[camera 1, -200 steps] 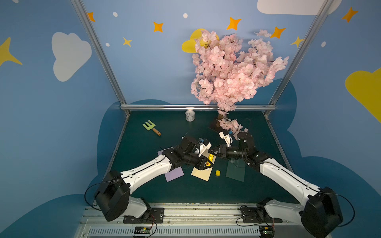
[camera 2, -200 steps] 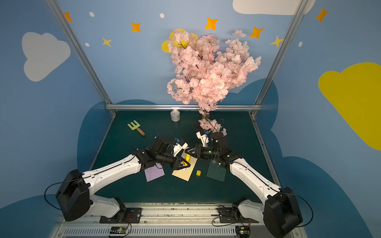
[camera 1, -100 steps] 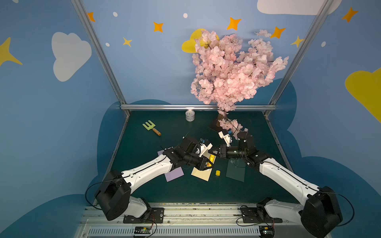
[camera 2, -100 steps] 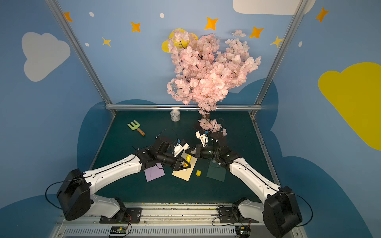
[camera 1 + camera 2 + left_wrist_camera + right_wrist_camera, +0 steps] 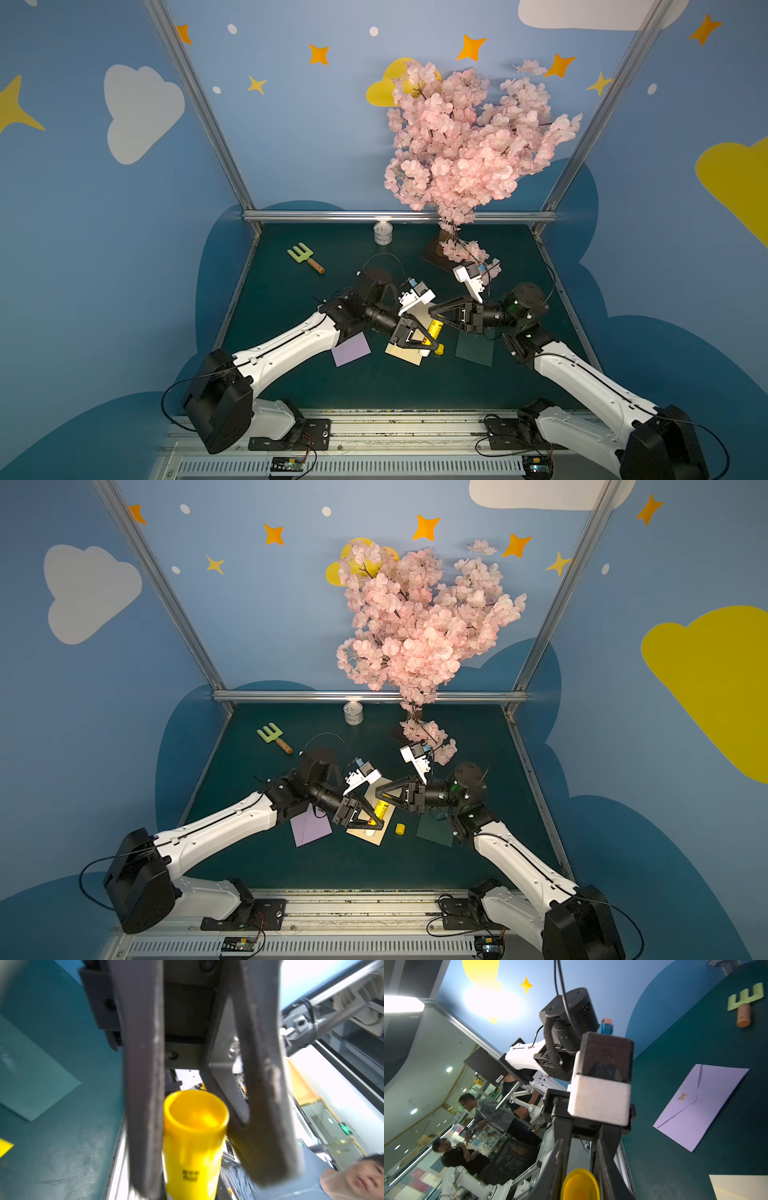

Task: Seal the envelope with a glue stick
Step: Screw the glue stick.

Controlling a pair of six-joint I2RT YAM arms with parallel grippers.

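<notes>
**Green table, both pincers on the glue stick over the cream envelope**

Dark green table [image 5: 374,395] is carrying three envelopes: lilac envelope [image 5: 699,1105], cream envelope [image 5: 376,839] and dark green envelope [image 5: 473,353]. Glue stick [image 5: 435,328] is hanging in the air just above the cream one, caught between both arms. Left pincer [image 5: 433,345] is pinching the end nearer the robot. Right pincer [image 5: 431,310] is pressed in on the far end. Cap [image 5: 400,829] is off and lying on the table just beside the cream envelope. The left wrist view is showing the stick's open yellow mouth, blurred, with no glue visibly poking out.

This is probably a two-handed twist or regrasp to bring the glue up. One pincer should be holding the tube fixed while the other is turning strictly about the stick's long axis. Any sideways pull is likely levering it out of such a small grip. A light squeeze is wise, since the tube looks like thin plastic. Working over the cream envelope means a slip is landing on paper. Fingers should be keeping off the glue mouth.
</notes>
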